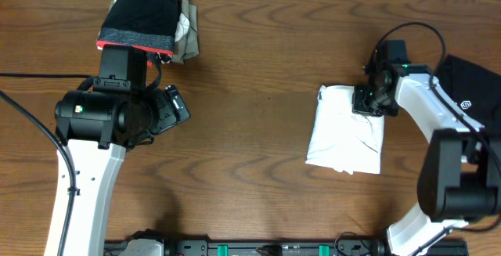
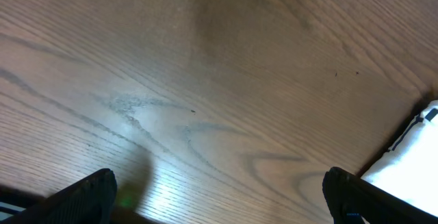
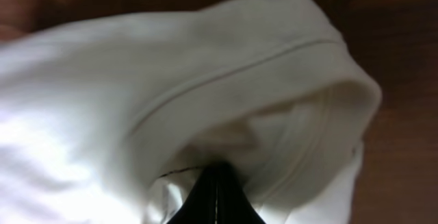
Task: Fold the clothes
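Left arm (image 1: 82,185): white link rises from the near table edge, and the black joint housing sits directly behind the pincer.
Left gripper (image 2: 219,207): jaws spread wide apart, both fingertips level, pointing down at the table.
Right arm (image 1: 427,103): bent sharply, with the forearm running back from the pincer.
Right gripper (image 3: 215,196): fingers pressed together, pinching the white shirt (image 3: 137,80), which bunches just beyond the tips.

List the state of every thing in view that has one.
white shirt, folded into a rectangle, upper edge pinched
black garment, lying loose, logo up
dark heap, bunched, not folded
left gripper, fingers open, empty
right gripper, fingers shut on white shirt
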Controlling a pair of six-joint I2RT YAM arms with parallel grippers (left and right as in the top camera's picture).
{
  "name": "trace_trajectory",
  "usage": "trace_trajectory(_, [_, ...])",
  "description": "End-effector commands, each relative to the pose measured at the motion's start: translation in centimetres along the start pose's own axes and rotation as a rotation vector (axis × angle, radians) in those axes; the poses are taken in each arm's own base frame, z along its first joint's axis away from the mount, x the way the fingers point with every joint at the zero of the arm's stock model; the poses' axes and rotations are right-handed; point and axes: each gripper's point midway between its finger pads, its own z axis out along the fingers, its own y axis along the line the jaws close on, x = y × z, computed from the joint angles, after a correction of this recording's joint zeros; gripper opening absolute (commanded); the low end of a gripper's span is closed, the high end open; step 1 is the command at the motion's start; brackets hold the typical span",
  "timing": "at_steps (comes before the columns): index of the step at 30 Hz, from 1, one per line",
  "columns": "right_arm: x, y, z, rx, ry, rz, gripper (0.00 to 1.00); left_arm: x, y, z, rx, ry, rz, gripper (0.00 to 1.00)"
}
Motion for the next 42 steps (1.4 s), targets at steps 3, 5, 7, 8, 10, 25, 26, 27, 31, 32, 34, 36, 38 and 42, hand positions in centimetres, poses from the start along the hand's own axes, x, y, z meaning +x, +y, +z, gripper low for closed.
trace_trajectory(3, [-0.4,-4.3,1.1,0.191,0.009,0.016,0.01,-0.2,0.4,0.2,-0.018,0.000,0.028,0.98])
trace_trajectory(5, [-0.7,-5.4,0.6,0.251,-0.003,0.021,0.01,-0.2,0.3,0.2,-0.017,-0.001,0.027,0.98])
trace_trajectory(7, [-1.0,-6.2,-0.1,0.305,-0.015,0.036,0.01,-0.3,0.2,0.3,-0.013,-0.007,0.027,0.98])
trace_trajectory(8, [-1.1,-6.4,-0.5,0.327,-0.020,0.039,0.01,-0.4,0.2,0.3,-0.011,-0.010,0.027,0.98])
trace_trajectory(10, [-1.5,-6.6,-1.4,0.350,-0.023,0.039,0.02,-0.5,0.1,0.3,-0.010,-0.011,0.027,0.98])
trace_trajectory(25, [-1.7,-4.2,-9.7,0.291,0.061,0.325,0.01,-0.6,-0.2,0.5,-0.006,-0.012,0.040,0.98])
trace_trajectory(26, [-1.2,-2.2,-9.2,0.177,0.109,0.286,0.01,-0.7,-0.4,0.6,-0.002,-0.014,0.051,0.98])
trace_trajectory(27, [-0.7,-0.2,-8.8,0.063,0.153,0.225,0.01,-0.7,-0.5,0.8,-0.001,-0.013,0.058,0.98])
trace_trajectory(31, [1.9,3.6,-7.6,-0.120,0.261,0.142,0.01,-0.7,-1.1,1.6,-0.006,0.006,0.078,0.98])
trace_trajectory(32, [2.5,3.8,-7.0,-0.118,0.278,0.134,0.01,-0.7,-1.2,1.9,-0.012,0.017,0.080,0.98])
trace_trajectory(34, [3.8,4.1,-5.8,-0.110,0.307,0.133,0.01,-0.6,-1.1,2.5,-0.025,0.036,0.080,0.98])
trace_trajectory(36, [4.8,4.5,-4.3,-0.108,0.320,0.150,0.01,-0.5,-1.1,2.9,-0.038,0.056,0.080,0.98])
trace_trajectory(38, [5.3,5.2,-3.0,-0.130,0.317,0.140,0.01,-0.5,-1.1,3.4,-0.046,0.070,0.079,0.98])
trace_trajectory(42, [6.3,6.4,-0.6,-0.147,0.293,0.123,0.01,-0.5,-1.0,4.1,-0.060,0.090,0.079,0.98])
